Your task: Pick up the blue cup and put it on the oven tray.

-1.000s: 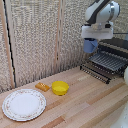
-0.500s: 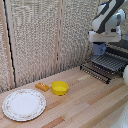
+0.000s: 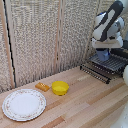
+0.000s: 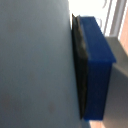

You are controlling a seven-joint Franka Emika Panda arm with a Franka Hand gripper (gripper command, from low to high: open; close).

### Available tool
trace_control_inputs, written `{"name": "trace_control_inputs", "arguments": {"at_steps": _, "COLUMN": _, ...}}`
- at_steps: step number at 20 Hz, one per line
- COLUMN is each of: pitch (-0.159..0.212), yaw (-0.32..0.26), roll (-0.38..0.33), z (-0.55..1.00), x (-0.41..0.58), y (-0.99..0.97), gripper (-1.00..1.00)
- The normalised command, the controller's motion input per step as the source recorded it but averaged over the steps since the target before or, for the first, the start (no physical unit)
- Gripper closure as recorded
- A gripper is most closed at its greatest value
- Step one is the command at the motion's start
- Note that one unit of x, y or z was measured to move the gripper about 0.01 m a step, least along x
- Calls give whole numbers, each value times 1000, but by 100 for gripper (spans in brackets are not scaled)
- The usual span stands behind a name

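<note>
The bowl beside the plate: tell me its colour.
Yellow. The bowl shows best in the exterior view, next to the plate.

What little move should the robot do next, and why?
Probably go down a little, then let go. The hand seems to hold the cup just above the tray, and the cup does not look set on the bars yet.
</note>
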Motion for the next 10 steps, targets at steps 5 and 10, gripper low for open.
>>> {"name": "trace_control_inputs", "arguments": {"at_steps": 5, "pitch": 34, "yaw": -1, "roll": 0, "z": -63, "x": 118, "y": -481, "gripper": 100}}
{"name": "trace_control_inputs", "arguments": {"at_steps": 10, "pitch": 19, "yaw": 0, "roll": 1, "z": 66, "x": 12, "y": -282, "gripper": -100}}
